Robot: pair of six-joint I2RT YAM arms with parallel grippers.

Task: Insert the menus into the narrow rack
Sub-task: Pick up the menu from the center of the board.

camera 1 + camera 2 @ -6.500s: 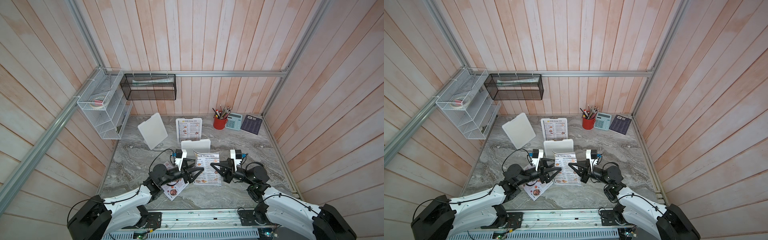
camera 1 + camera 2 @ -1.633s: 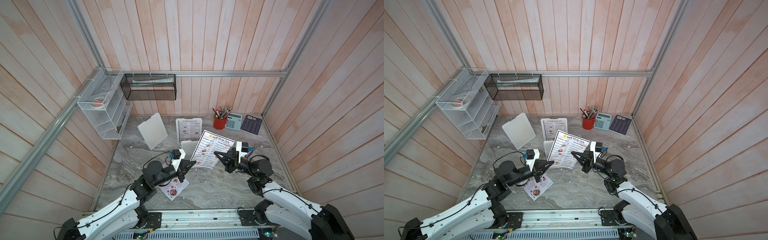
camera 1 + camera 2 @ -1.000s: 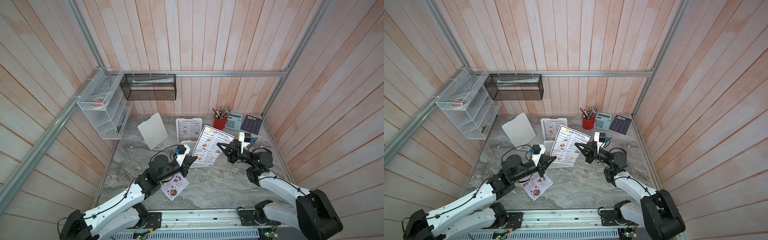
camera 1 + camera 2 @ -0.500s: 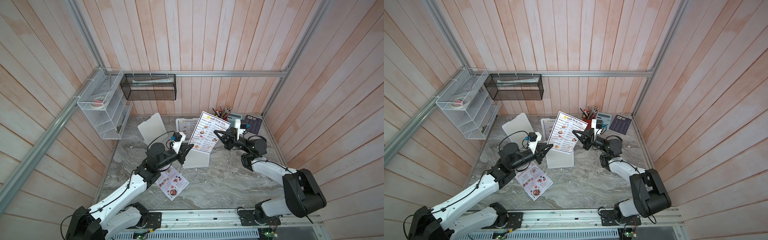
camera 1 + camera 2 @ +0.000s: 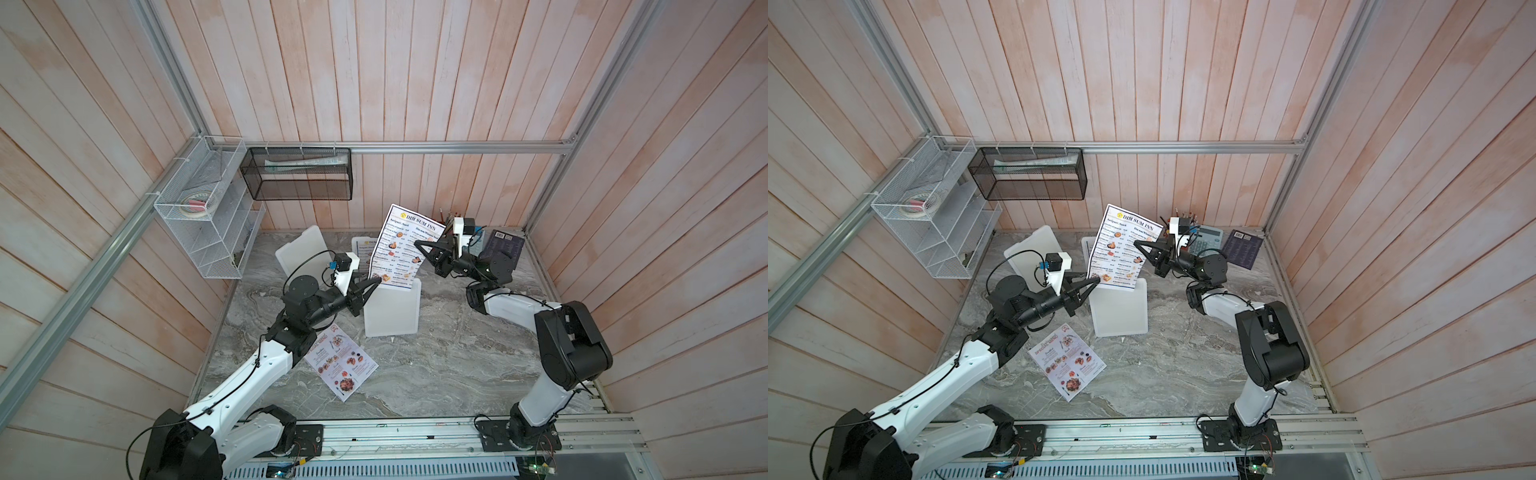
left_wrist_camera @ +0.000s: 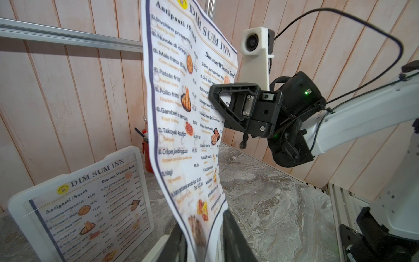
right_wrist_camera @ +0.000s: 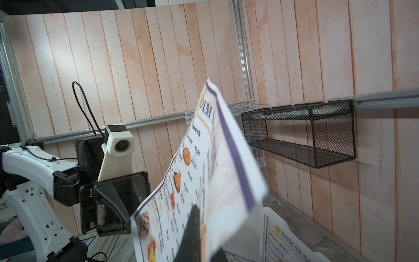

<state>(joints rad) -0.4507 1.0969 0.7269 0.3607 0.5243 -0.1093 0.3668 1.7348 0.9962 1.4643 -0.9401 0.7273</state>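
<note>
With the right gripper (image 5: 417,245) clamped on the raised menu (image 5: 397,245) and the left gripper (image 5: 376,281) slack round its lower corner, best steer it edge-first into the rack (image 5: 299,176).

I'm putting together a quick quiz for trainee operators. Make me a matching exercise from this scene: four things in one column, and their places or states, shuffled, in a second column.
Things:
1. raised DIM SUM INN menu
2. Special Menu
3. black mesh rack
4. purple booklet

Places or states:
A. lying flat on the table near the left arm
B. hanging on the back wall
C. held up in the air by the right pincer
D. at the table's far right corner

Pairs: 1-C, 2-A, 3-B, 4-D.
</note>
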